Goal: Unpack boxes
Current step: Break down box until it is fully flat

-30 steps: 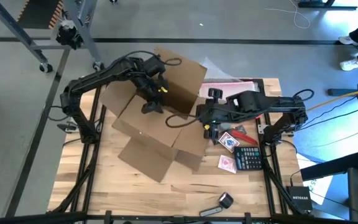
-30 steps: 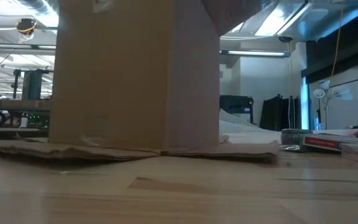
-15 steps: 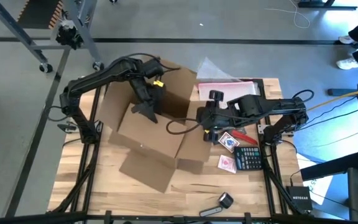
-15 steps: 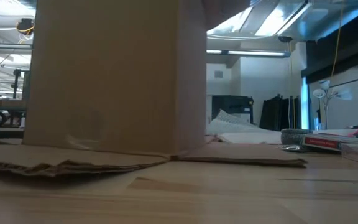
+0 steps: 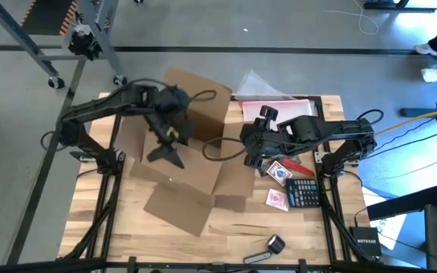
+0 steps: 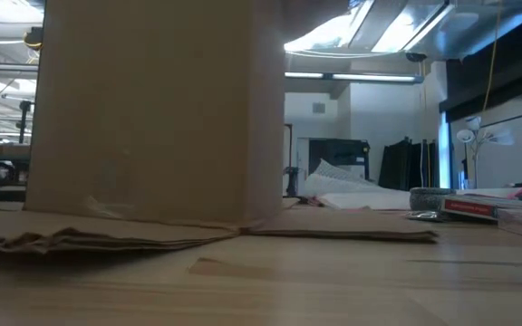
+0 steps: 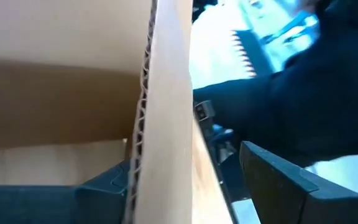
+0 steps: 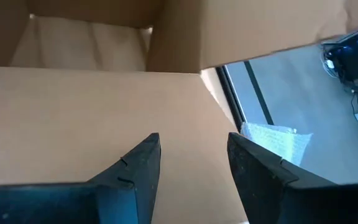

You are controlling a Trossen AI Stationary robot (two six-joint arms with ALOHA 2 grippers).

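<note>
Left gripper [image 5: 163,154]: fingers partly apart, straddling a wall of the box [image 5: 180,152] — I see one finger [image 7: 104,186] inside and one outside the corrugated edge, not clamped. Right gripper [image 5: 250,152]: fingers partly apart at the box's right side, over a flap, nothing between them in my wrist view.

Count: one cardboard box, sitting centre-left on the table [image 5: 226,235] with flaps splayed flat around it. Beside it on my right: one calculator [image 5: 304,192], two card packs [image 5: 278,186], one black-and-silver tool [image 5: 268,246] near the front edge, one pink-edged clear pouch [image 5: 271,102] at the back.

Versus a second ago: left gripper has swung left and nearer, and the box has shifted left with it. Right gripper has barely moved.
</note>
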